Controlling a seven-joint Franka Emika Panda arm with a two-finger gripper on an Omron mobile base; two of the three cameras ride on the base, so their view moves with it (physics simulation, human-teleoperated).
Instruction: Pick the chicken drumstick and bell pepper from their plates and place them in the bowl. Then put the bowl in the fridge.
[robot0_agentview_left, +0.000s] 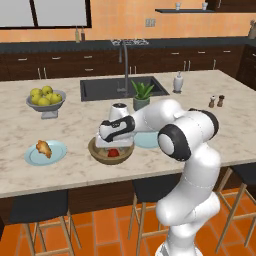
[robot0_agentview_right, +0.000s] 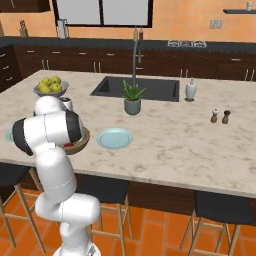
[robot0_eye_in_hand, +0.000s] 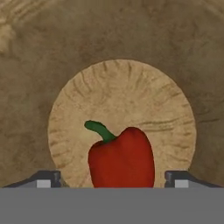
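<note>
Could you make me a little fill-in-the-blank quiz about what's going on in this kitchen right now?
1. The bell pepper now lies inside the wooden ____.
2. The chicken drumstick sits on a pale-blue ____.
3. The claw hangs over the bowl with its fingers spread ____.
4. The plate beside the bowl has ____ on it.

Missing words: bowl; plate; open; nothing

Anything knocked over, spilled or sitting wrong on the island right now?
Nothing stands out. The bell pepper lies inside the wooden bowl between the open gripper tips, the chicken drumstick sits on its plate, the other plate is bare, and the fruit bowl stands upright.
</note>
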